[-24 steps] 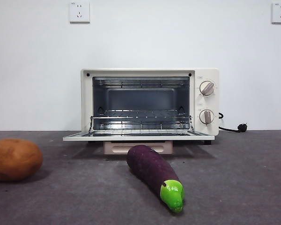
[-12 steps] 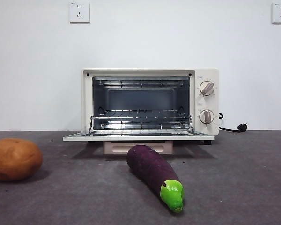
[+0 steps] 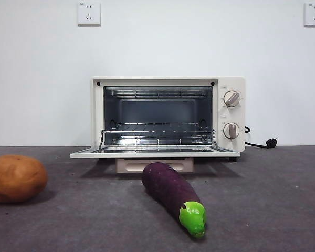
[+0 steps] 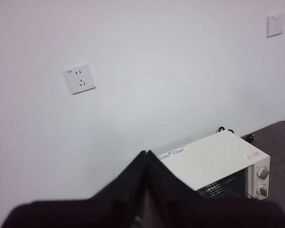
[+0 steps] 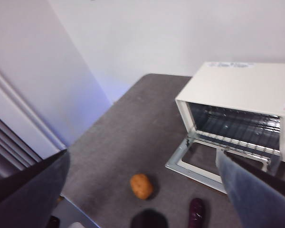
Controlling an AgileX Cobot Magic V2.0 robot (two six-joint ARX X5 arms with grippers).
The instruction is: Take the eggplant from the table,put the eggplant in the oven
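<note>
We see the eggplant (image 3: 173, 196) lying on the table (image 3: 268, 210) just before the oven (image 3: 168, 118), whose door hangs open, green cap toward the camera. A potato (image 3: 17, 178) sits well apart. Our left gripper (image 4: 146, 159) is pressed together, high up; our right gripper (image 5: 142, 161) is spread wide above the table.

A round orange-brown potato-like lump (image 3: 17, 178) sat off to one side, alone. Two white wall sockets (image 3: 89, 13) hung high on the pale wall (image 3: 42, 79) — one toward each top corner — and a black power cord with its plug (image 3: 262, 143) lay unplugged.
</note>
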